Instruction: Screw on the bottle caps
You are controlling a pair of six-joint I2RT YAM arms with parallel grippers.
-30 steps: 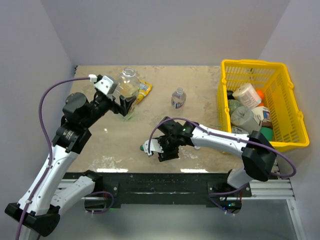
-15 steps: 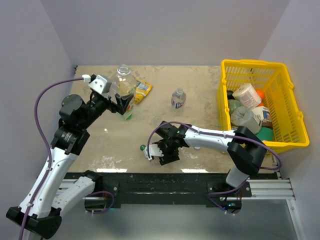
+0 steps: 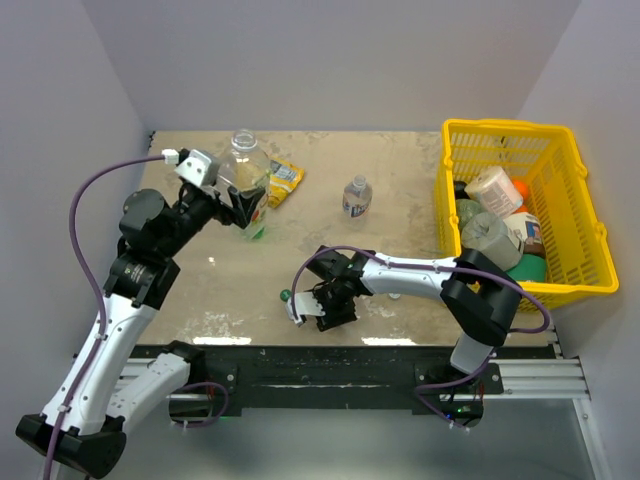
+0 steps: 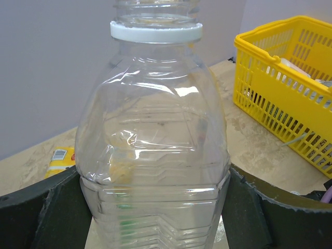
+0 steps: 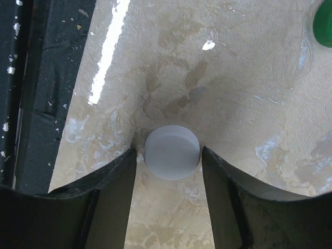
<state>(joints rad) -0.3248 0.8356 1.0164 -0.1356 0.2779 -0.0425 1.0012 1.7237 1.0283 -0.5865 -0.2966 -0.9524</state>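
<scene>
A large clear bottle (image 3: 245,165) stands upright at the back left, its neck open above a white collar ring (image 4: 155,32). My left gripper (image 3: 243,207) is shut on its lower body, with one finger (image 4: 52,218) pressed against each side. A white bottle cap (image 5: 172,152) lies flat on the table near the front edge. My right gripper (image 5: 168,154) is open and straddles it, with a thin gap on the left and the right finger almost touching. A dark green cap (image 3: 285,295) lies just left of that gripper (image 3: 306,308). A small clear labelled bottle (image 3: 356,196) stands mid-table.
A yellow basket (image 3: 510,135) with several bulky containers stands at the right. A yellow snack packet (image 3: 285,182) lies right of the held bottle. Something green (image 3: 257,229) shows at the held bottle's base. The table's dark front edge (image 5: 31,78) runs close beside the right gripper.
The left gripper has shifted the big bottle a little left. The right gripper has shifted a little left and toward the front edge, and its jaws have narrowed around the white cap.
</scene>
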